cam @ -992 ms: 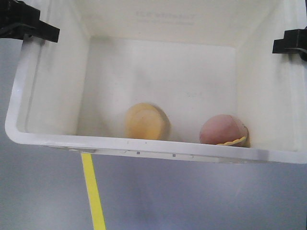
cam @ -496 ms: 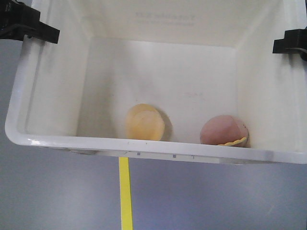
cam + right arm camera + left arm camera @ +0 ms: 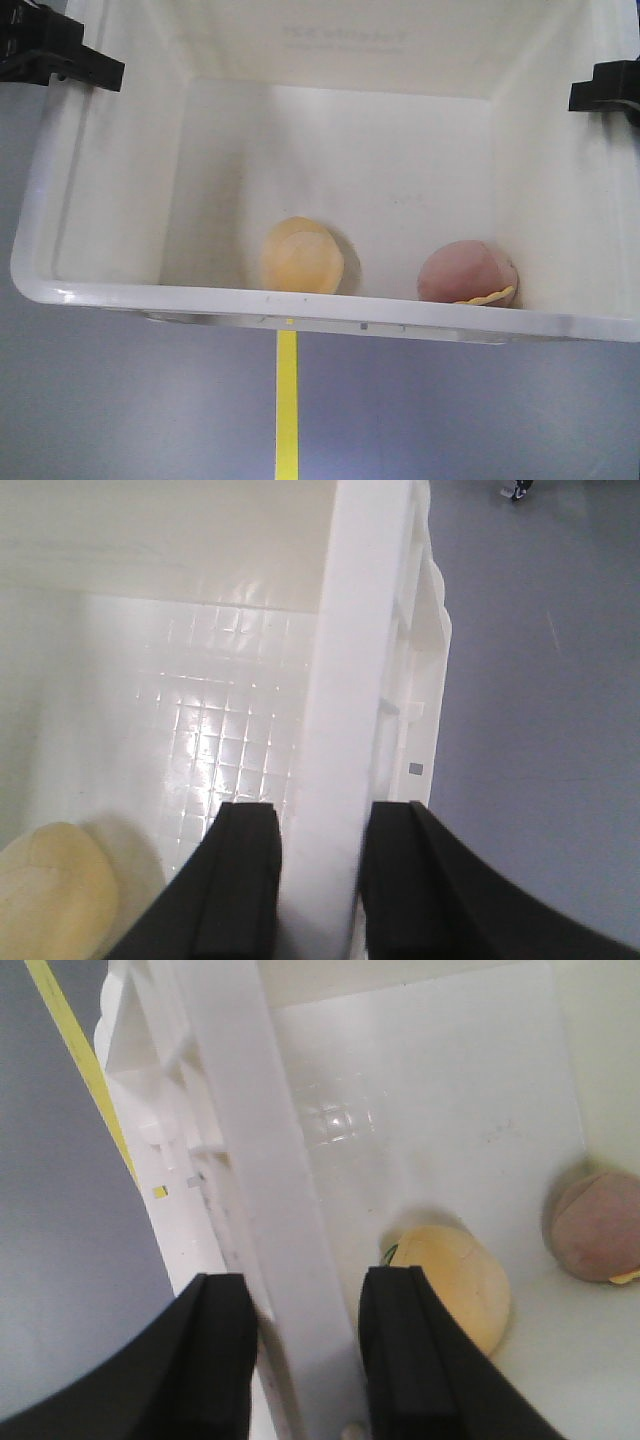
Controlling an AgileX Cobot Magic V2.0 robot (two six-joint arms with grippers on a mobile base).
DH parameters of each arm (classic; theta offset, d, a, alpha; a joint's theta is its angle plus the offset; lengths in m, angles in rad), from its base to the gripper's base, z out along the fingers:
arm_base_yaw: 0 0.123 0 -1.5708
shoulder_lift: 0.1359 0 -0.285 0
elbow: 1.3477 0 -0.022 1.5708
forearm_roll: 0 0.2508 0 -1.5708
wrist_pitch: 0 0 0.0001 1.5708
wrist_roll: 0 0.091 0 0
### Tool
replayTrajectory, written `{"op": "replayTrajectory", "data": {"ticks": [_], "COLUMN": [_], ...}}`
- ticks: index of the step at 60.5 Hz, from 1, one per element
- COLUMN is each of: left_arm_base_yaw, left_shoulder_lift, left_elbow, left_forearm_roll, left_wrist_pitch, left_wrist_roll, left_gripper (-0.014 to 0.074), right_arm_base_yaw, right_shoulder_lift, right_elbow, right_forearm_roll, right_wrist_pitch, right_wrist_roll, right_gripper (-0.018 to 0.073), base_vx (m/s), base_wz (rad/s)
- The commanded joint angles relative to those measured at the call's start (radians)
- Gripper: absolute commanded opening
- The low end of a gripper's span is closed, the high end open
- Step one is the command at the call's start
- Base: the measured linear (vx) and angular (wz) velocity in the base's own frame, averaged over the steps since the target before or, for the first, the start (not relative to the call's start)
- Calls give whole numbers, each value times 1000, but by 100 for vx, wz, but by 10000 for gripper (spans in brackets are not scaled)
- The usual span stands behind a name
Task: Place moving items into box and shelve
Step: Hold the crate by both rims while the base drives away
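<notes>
The white box (image 3: pixel 300 305) hangs above the floor, held at both side walls. My left gripper (image 3: pixel 60 55) is shut on the left rim (image 3: pixel 270 1160), one finger (image 3: pixel 215 1340) outside the wall and the other inside. My right gripper (image 3: pixel 605 90) is shut on the right rim (image 3: pixel 360 630) in the same way. Both moving items lie on the box floor against the near wall. The cream-yellow ball (image 3: pixel 302 256) is left of centre, close to my left gripper (image 3: pixel 303 1282). The pinkish-brown ball (image 3: pixel 467 272) lies to the right. In the right wrist view, only the cream ball (image 3: pixel 50 890) shows beside my right gripper (image 3: pixel 320 810).
Grey floor (image 3: pixel 480 410) lies below the box. A yellow floor line (image 3: pixel 287 410) runs out from under the near wall, and it also passes the box's left side (image 3: pixel 75 1050). A small dark object (image 3: pixel 518 488) stands on the floor far off to the right.
The yellow floor line has slid from left to near centre beneath the box, so box and base have shifted over the floor. The cream ball rocked slightly; both grips are unchanged.
</notes>
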Motion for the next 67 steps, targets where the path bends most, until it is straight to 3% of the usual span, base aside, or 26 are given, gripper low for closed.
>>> {"op": "replayTrajectory", "data": {"ticks": [1, 67], "left_arm_base_yaw": [-20, -20], "left_shoulder_lift": [-39, -39], "left_elbow": [-46, -46], "left_forearm_roll": [-194, -194], "left_wrist_pitch": [-85, -85], "left_wrist_roll": [28, 28], "left_gripper": [-6, -6], "right_arm_base_yaw": [10, 10], "right_shoulder_lift": [-29, -29], "right_elbow": [-45, -45], "right_forearm_roll": [138, 138], "right_wrist_pitch": [-120, -117], "right_wrist_roll": [-18, -18], "right_gripper": [-6, -6], "base_vx": [7, 19], "base_wz": [14, 11]}}
